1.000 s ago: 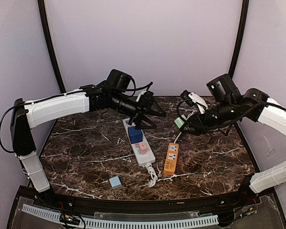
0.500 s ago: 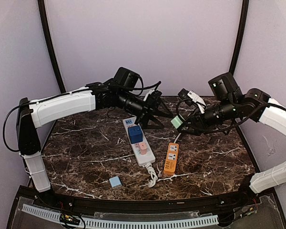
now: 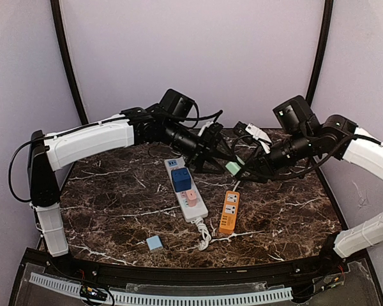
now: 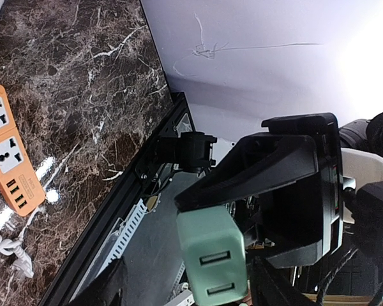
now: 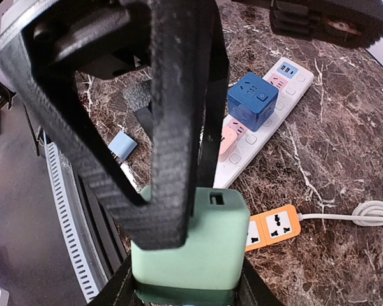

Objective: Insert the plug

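The plug [image 3: 233,167] is a mint-green cube adapter with USB slots, held in the air above the marble table between both arms. My right gripper [image 3: 244,171] is shut on it; in the right wrist view the plug [image 5: 191,242] fills the space between its fingers [image 5: 123,284]. My left gripper [image 3: 225,159] stands open around the plug's other end. In the left wrist view the plug [image 4: 210,252] hangs between my left gripper's [image 4: 190,290] fingers, with a wide gap on the left side. An orange power strip [image 3: 229,211] lies below.
A white power strip [image 3: 195,210] lies left of the orange one, carrying a blue cube adapter [image 3: 181,180] and a pink plug [image 3: 190,196]. A small light-blue block [image 3: 154,243] sits near the front edge. White cables coil by the strips [image 3: 205,236].
Both arms have closed in on each other above the table. The left gripper has left the white strip, reached the green plug and narrowed around it. The right gripper keeps its hold.
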You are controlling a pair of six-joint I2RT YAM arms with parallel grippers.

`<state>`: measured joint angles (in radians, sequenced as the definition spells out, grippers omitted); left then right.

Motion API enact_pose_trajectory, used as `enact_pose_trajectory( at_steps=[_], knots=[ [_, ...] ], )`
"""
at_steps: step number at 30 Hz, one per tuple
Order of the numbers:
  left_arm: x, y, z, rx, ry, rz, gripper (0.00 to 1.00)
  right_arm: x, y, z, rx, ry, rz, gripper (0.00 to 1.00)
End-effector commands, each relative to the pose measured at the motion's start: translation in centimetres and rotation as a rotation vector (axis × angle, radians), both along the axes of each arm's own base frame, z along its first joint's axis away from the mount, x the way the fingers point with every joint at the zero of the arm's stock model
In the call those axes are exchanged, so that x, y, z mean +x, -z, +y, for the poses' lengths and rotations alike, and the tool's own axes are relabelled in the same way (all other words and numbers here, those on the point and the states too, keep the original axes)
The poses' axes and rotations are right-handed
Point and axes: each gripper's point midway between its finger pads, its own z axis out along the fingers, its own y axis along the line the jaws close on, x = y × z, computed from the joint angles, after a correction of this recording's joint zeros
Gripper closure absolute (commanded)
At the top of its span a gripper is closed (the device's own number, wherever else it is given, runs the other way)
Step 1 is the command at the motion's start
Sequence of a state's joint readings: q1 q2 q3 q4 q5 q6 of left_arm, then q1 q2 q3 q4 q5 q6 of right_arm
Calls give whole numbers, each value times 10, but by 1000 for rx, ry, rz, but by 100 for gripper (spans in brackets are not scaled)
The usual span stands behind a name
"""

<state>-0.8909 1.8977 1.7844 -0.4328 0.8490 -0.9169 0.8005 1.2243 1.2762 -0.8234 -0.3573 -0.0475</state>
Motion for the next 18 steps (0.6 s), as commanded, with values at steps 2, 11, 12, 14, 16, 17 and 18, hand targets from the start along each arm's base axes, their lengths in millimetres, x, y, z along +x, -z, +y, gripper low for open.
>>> enact_pose_trajectory(
  at_steps=[2,11,12,14,16,17,18],
  knots=[
    [-10,4,-4,33,33,5,37,4,-13,9,10,-23,-64,85],
    [-15,9,-8,59,33,22,44,1,-10,8,-34,-48,-105,85],
    [-16,9,-8,60,33,24,44,-1,-9,7,-41,-53,-107,85],
    [-16,9,-8,61,33,29,46,-3,-9,7,-46,-60,-115,86],
    [-18,9,-9,61,37,33,47,-4,-11,7,-43,-67,-124,86],
    [-19,9,-9,60,39,35,48,-5,-12,7,-41,-68,-128,86],
    [-20,9,-9,60,41,39,48,-5,-12,7,-39,-71,-132,86]
  ],
)
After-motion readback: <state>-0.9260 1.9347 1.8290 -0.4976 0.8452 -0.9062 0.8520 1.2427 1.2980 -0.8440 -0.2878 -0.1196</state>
